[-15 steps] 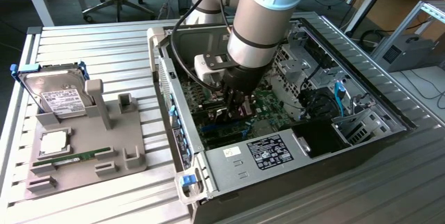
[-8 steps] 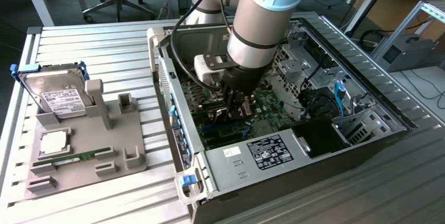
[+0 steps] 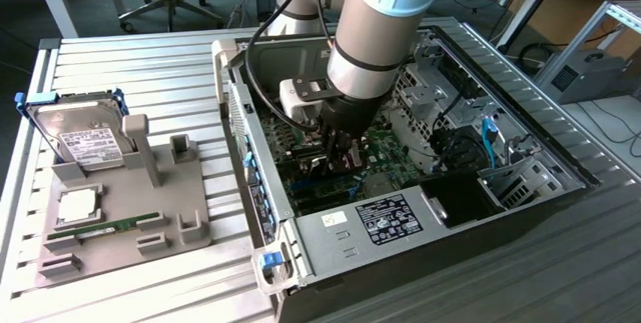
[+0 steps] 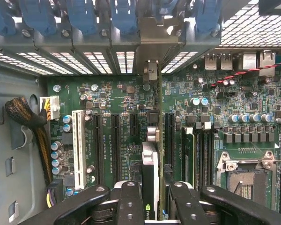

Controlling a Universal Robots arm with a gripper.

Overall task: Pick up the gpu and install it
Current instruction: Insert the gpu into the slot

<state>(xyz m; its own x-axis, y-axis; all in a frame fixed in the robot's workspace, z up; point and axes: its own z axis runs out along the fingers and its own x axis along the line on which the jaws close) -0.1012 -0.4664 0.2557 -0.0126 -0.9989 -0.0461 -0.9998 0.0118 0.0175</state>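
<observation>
The black two-fingered gripper [image 4: 154,197] was clamped on the thin flat black gpu [image 4: 152,164], upright above the green motherboard [image 4: 117,136].

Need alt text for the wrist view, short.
The tool holds the gpu edge-on, standing over a green motherboard between its black expansion slots. A white slot sits to one side, an empty CPU socket to the other, blue latches beyond.

Your gpu [image 4: 152,187], thin black card seen edge-on, upright, bracket toward the case's rear slots, over the motherboard.
</observation>
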